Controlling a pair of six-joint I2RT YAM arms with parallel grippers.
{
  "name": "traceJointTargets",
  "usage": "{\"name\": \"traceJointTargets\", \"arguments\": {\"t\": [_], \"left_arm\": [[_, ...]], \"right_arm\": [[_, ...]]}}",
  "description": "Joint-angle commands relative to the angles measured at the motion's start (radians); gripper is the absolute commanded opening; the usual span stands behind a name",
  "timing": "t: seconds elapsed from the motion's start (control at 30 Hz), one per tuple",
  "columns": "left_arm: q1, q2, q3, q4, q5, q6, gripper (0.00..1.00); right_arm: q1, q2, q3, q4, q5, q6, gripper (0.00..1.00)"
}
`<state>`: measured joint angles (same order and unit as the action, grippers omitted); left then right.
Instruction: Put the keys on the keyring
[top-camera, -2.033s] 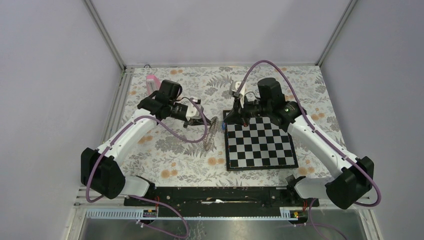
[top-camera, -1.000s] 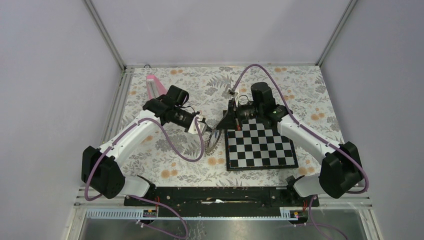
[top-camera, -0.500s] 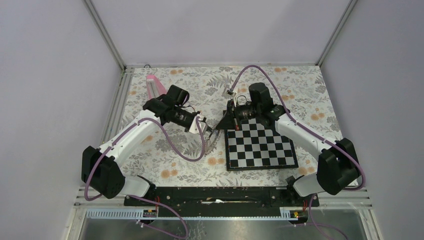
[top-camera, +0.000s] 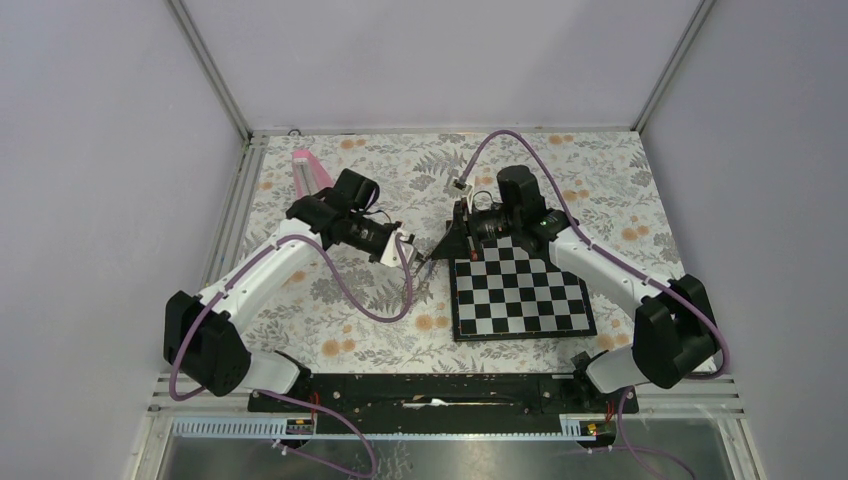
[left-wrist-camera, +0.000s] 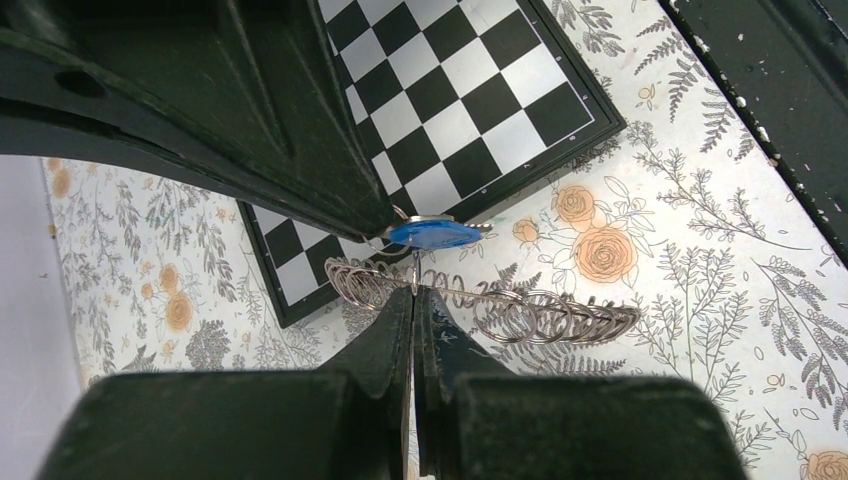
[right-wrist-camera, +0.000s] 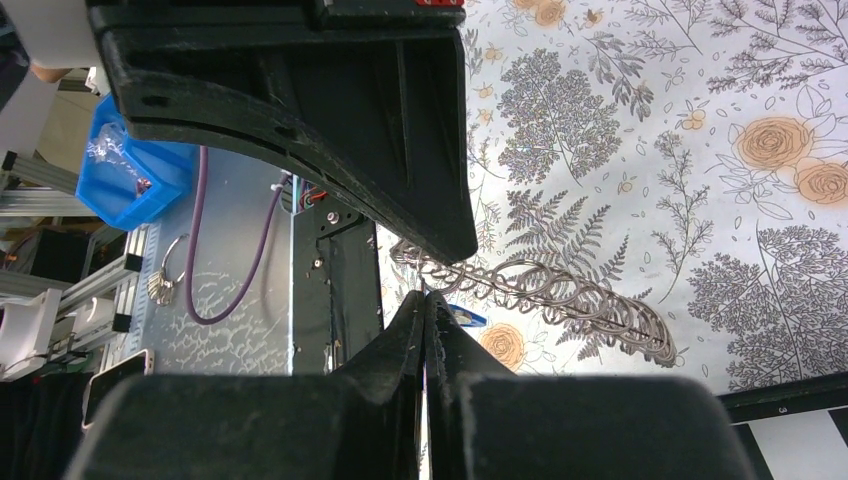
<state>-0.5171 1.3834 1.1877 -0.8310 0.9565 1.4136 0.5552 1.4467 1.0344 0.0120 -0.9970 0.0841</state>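
Observation:
My left gripper (left-wrist-camera: 413, 290) is shut on the keyring (left-wrist-camera: 540, 315), a band of linked small metal rings held edge-on well above the floral cloth. My right gripper (right-wrist-camera: 425, 296) is shut on the key, whose blue head (left-wrist-camera: 433, 234) sits flat right above the ring's band at the left fingertips. In the right wrist view a sliver of the blue key (right-wrist-camera: 468, 317) peeks past my finger, with the keyring (right-wrist-camera: 560, 292) just beyond it. From above, the left gripper (top-camera: 416, 258) and the right gripper (top-camera: 436, 253) meet tip to tip by the chessboard's far-left corner.
A chessboard (top-camera: 520, 290) lies right of centre on the floral cloth. A pink object (top-camera: 308, 168) sits at the far left behind the left arm. The black base rail (top-camera: 430, 390) runs along the near edge.
Over the last two seconds the right gripper has moved left to the left gripper, and the keyring has turned edge-on. Nearly nothing has shifted in the last half second.

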Motion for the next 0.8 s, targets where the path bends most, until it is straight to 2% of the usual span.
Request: {"name": "traceJointTargets", "arguments": {"t": [0.0,0.77], "left_arm": [[-0.004,0.005,0.065,0.015,0.009,0.006,0.0],[-0.011,0.005,0.069,0.015,-0.004,0.019,0.0]], "right_arm": [[-0.005,0.013,-0.006,0.034,-0.034,0.011,0.0],[-0.005,0.035,0.007,-0.006,-0.011,-0.026,0.0]]}}
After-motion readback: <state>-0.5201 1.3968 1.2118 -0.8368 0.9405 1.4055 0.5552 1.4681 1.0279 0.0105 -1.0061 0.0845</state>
